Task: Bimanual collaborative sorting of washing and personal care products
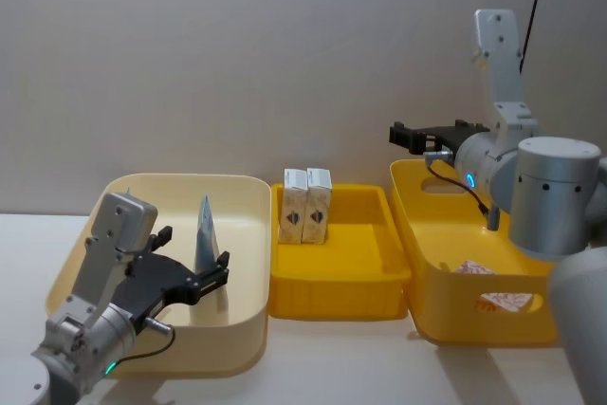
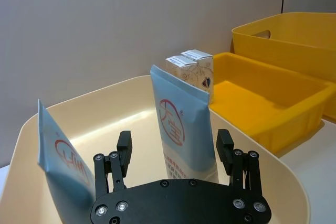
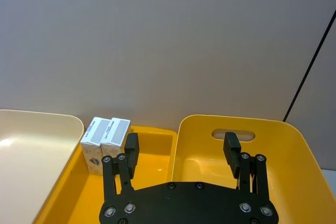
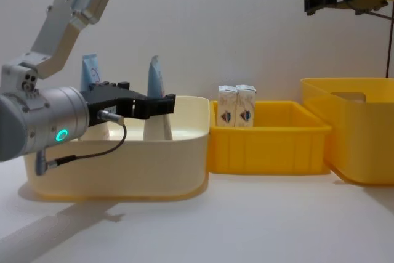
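Two light-blue squeeze tubes stand upright, crimped ends up, in the cream bin [image 1: 245,234]. One tube [image 2: 181,129] rises just ahead of my left gripper [image 2: 174,150], which is open with a finger [image 2: 124,150] on either side of it and a gap to each. The other tube [image 2: 60,163] stands off to the side, outside the fingers. In the head view the tube [image 1: 206,232] is beside the left gripper [image 1: 220,270]. Two small white cartons [image 1: 306,204] stand side by side in the shallow yellow tray [image 1: 370,277]. My right gripper [image 1: 408,137] hangs open and empty, high over the deep yellow bin [image 1: 427,234].
The three containers sit in a row on the white table: cream bin left, shallow tray in the middle, deep bin right. Light-coloured packs [image 1: 493,286] lie in the deep bin. A plain wall stands close behind. Bare table lies in front of the bins.
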`<state>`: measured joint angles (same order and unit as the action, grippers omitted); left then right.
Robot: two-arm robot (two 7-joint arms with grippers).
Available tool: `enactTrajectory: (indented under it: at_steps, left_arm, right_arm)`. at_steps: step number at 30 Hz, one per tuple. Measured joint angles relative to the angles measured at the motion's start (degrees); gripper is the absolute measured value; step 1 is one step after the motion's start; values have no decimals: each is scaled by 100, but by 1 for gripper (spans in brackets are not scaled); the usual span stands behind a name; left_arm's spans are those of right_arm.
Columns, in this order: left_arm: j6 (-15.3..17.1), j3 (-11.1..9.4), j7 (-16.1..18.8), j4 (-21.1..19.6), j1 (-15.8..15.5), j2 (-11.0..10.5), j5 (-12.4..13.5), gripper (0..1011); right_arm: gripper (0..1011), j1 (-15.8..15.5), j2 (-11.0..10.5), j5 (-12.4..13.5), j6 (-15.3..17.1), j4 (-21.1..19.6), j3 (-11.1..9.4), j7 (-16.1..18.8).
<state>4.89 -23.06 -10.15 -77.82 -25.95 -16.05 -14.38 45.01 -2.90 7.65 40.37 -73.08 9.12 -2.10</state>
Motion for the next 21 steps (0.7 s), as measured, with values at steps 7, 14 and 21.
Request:
enactTrajectory:
  at_steps: [7,14,21]
  left_arm:
    - [-38,-5,-108,130,-135,80,1,1003]
    - [-40,-52,-199,173,-249,139,70,1003]
    - [-40,-77,-244,186,-313,172,123,1003]
  right_arm:
    - [1001,0,0,0,0,0,0,0]
    - [1001,0,0,0,0,0,0,0]
    - [1001,0,0,0,0,0,0,0]
